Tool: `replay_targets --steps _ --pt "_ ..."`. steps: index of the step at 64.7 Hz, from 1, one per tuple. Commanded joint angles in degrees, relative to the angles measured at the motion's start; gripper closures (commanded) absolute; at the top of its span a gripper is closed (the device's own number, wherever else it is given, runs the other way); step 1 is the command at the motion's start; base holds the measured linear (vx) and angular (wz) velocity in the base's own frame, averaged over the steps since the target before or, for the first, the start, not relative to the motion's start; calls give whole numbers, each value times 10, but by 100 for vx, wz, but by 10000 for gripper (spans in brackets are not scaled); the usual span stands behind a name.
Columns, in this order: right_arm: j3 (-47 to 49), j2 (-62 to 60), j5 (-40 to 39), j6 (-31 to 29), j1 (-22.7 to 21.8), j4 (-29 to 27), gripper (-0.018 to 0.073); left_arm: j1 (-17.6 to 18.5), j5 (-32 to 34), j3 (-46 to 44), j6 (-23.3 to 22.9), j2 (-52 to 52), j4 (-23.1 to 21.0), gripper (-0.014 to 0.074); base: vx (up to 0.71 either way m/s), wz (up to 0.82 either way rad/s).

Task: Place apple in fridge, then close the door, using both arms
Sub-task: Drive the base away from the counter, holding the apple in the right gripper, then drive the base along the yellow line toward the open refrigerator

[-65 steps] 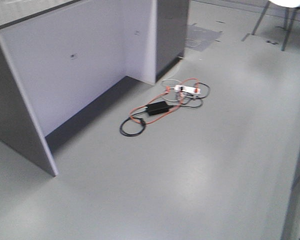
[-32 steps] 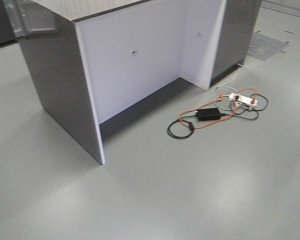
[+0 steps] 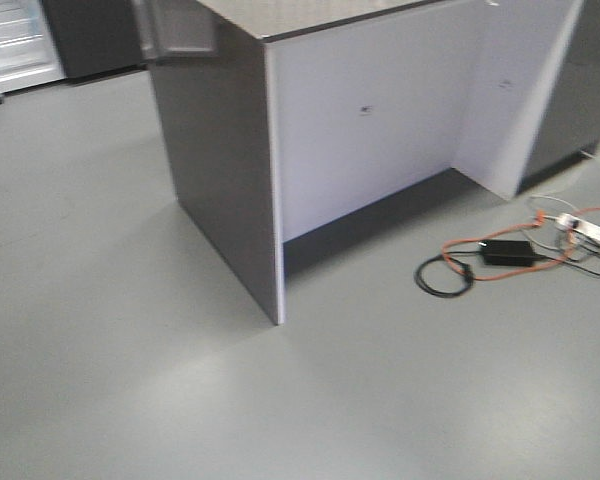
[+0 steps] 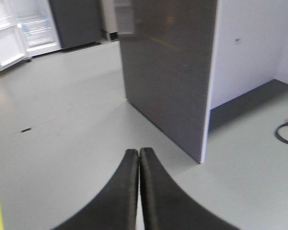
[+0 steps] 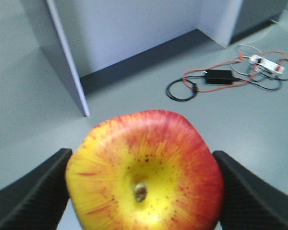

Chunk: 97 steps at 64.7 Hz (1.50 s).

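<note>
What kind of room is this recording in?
Probably a mock kitchen in a lab: an open fridge, a freestanding counter, and a power strip and power adapter lying on bare grey floor.

The apple [image 5: 144, 167] — red, yellow round its dimple, dimple toward the lens — sits wedged between the black pads [image 5: 33, 191] of the right gripper [image 5: 143, 160]. The fridge [image 4: 36, 31] stands well off, white door [image 4: 7, 48] swung open.

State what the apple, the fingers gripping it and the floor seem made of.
The apple: apparently real fruit, glossy speckled red-yellow skin. The right gripper fingers: black, matte, smooth, probably rubber or plastic. The floor: smooth grey with a soft sheen, perhaps vinyl or coated concrete.
</note>
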<state>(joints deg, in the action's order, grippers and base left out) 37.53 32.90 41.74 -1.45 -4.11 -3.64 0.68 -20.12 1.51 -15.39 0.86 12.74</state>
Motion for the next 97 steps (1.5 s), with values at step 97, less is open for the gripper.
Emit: replay_targets --steps 97 --pt "16 0 -43 0 -2 1 428 1 40 10 -1 6 1 601 8 42"
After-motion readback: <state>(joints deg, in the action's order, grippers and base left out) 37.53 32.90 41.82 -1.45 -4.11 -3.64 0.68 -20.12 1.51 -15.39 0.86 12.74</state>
